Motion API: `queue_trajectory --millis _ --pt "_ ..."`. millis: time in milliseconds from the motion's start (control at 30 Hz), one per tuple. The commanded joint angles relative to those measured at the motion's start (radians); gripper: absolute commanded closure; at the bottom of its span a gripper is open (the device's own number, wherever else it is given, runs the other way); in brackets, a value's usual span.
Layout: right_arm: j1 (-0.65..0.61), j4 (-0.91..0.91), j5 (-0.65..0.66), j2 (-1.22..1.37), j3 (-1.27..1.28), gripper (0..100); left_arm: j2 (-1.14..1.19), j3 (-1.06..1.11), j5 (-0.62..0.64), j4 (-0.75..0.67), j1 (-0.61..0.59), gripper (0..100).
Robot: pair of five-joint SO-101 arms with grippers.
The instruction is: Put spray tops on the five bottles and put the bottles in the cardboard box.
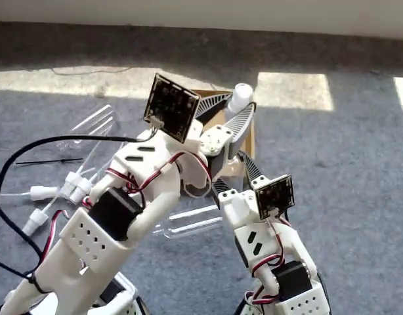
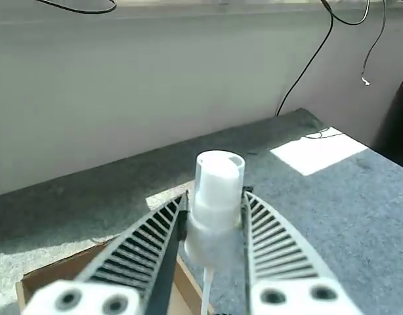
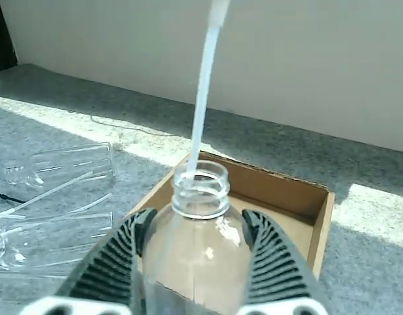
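Between the ribbed fingers [image 2: 155, 243] of the left gripper [image 2: 214, 198], a white plastic spray top [image 2: 218, 180] with a smooth cylindrical cap is sitting firmly clenched. Its thin white dip tube [image 3: 200, 98] is hanging straight down below the jaws.

Directly beneath that gripper, the right gripper [image 3: 198, 222] is grasping a clear plastic bottle [image 3: 200, 252] upright. Its ridged fingers are pressing on either side of the rounded shoulder, just under the threaded neck. The tube's lower end is dipping into the open neck, while the spray top itself is hanging well above the rim, not yet seated.

Just beyond the right gripper's fingertips, a shallow brown cardboard box [image 3: 300, 197] is lying open on the grey carpet-like surface [image 3: 372, 275], which looks coarse and nubby.

On the outer side of the left arm, two more clear bottles [image 3: 57, 167] are lying on their sides. Near them, loose white spray tops [image 1: 41, 192] with trailing tubes are resting on the same surface.
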Motion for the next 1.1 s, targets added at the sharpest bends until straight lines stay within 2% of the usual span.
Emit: queue_trajectory --millis 0,567,733,933,1067 --pt "-0.002 -0.016 -0.008 -0.012 -0.010 99.4 -0.044 0.030 0.005 0.005 -0.008 97" --pt "-0.002 -0.016 -0.008 -0.012 -0.010 99.4 -0.048 0.199 0.002 0.003 -0.033 97" --pt "-0.002 -0.016 -0.008 -0.012 -0.005 99.4 -0.050 0.234 -0.133 0.006 -0.030 97" --pt "-0.002 -0.016 -0.008 -0.012 -0.005 99.4 -0.050 0.275 -0.144 0.005 -0.030 97" --pt "-0.002 -0.016 -0.008 -0.012 -0.005 99.4 -0.051 0.268 -0.143 0.006 -0.031 89"
